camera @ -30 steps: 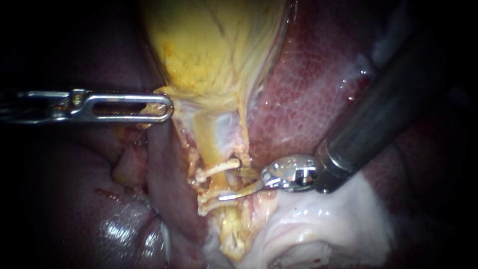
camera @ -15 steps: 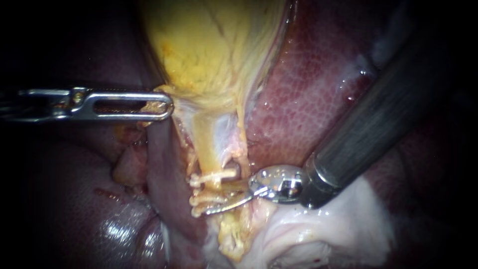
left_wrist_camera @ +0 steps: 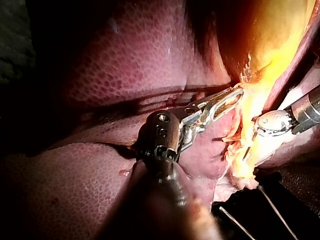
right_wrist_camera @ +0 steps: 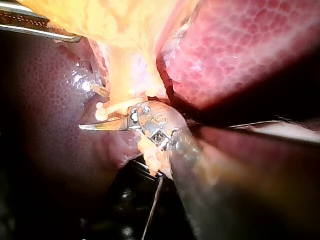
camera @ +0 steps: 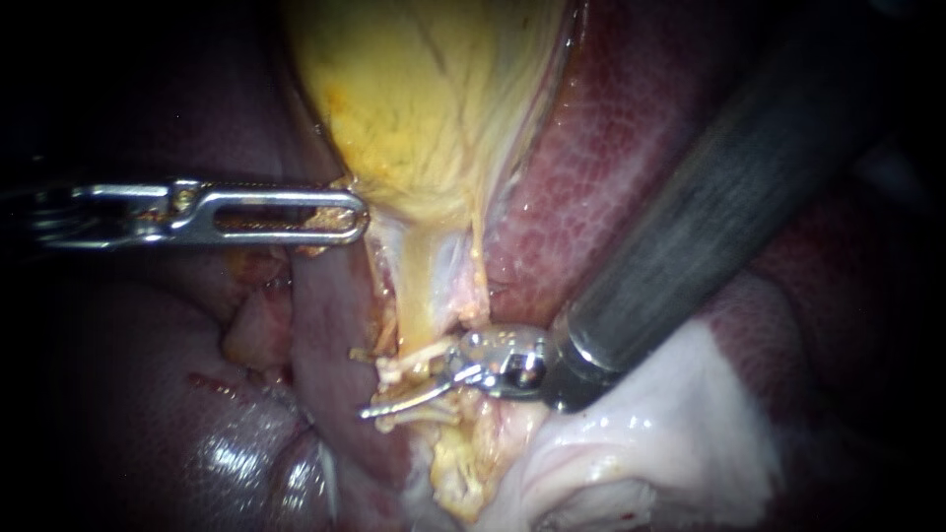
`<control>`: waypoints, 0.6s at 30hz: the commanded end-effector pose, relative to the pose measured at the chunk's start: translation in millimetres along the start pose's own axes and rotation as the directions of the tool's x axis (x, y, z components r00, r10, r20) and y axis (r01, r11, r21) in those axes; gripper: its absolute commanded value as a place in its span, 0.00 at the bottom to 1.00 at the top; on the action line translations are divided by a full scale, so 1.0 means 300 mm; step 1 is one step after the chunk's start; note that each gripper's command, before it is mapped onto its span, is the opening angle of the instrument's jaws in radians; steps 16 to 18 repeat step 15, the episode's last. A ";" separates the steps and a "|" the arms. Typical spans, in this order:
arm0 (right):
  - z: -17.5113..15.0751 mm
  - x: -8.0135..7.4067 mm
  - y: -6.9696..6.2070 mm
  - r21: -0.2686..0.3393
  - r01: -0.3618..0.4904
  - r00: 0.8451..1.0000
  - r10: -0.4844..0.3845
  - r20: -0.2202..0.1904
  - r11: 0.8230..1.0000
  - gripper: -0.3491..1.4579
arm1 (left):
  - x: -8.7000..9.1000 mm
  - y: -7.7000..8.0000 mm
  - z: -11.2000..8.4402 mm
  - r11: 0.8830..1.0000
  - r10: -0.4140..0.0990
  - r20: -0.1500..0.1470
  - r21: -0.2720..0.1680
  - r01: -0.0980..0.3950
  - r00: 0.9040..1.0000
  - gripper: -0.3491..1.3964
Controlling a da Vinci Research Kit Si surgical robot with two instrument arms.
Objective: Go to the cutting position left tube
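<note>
The left instrument (camera: 340, 214) is clamped, jaws closed, on the lower edge of the gallbladder (camera: 424, 108), which lies against the liver (camera: 631, 177). Below the gallbladder, the left tube (camera: 414, 315) is crossed by the right instrument (camera: 414, 394). Its blades are parted about the tube, between the upper clips (camera: 422, 355) and the lower clip (camera: 419, 421).

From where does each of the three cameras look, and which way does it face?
Endoscope view: close over the tissue, facing the gallbladder and the clipped tube; the left instrument enters from the left, the right instrument from upper right.
Left wrist view: on the left arm, looking along its own shaft to the gallbladder; the right instrument shows beyond.
Right wrist view: on the right arm, looking along its own shaft to the clips.
Shared: all three show the liver.
</note>
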 end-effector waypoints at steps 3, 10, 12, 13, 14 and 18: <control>0.000 0.0000 0.0003 0.006 -0.004 1.000 0.004 0.003 1.000 0.97 | -0.0001 0.0000 0.0001 1.000 0.000 -0.001 -0.001 0.000 1.000 0.00; 0.000 -0.0006 0.0005 0.006 -0.003 1.000 0.003 0.004 1.000 0.97 | -0.0001 0.0000 0.0001 1.000 0.000 -0.001 -0.001 0.000 1.000 0.00; 0.000 -0.0015 0.0008 0.007 -0.008 1.000 0.008 0.005 1.000 0.97 | -0.0001 0.0000 0.0001 1.000 0.000 -0.001 -0.001 0.000 1.000 0.00; 0.000 -0.0022 0.0010 0.009 -0.013 1.000 0.013 0.006 1.000 0.98 | -0.0001 0.0000 0.0000 1.000 0.000 -0.001 0.000 0.000 1.000 0.00; 0.000 -0.0033 0.0011 0.009 -0.010 1.000 0.010 0.004 1.000 0.99 | -0.0001 0.0001 0.0000 1.000 0.000 -0.001 0.000 0.000 1.000 0.00; -0.001 -0.0044 0.0010 0.010 -0.015 1.000 0.015 0.008 1.000 0.99 | -0.0002 0.0002 -0.0001 1.000 0.000 -0.001 0.000 0.000 1.000 0.00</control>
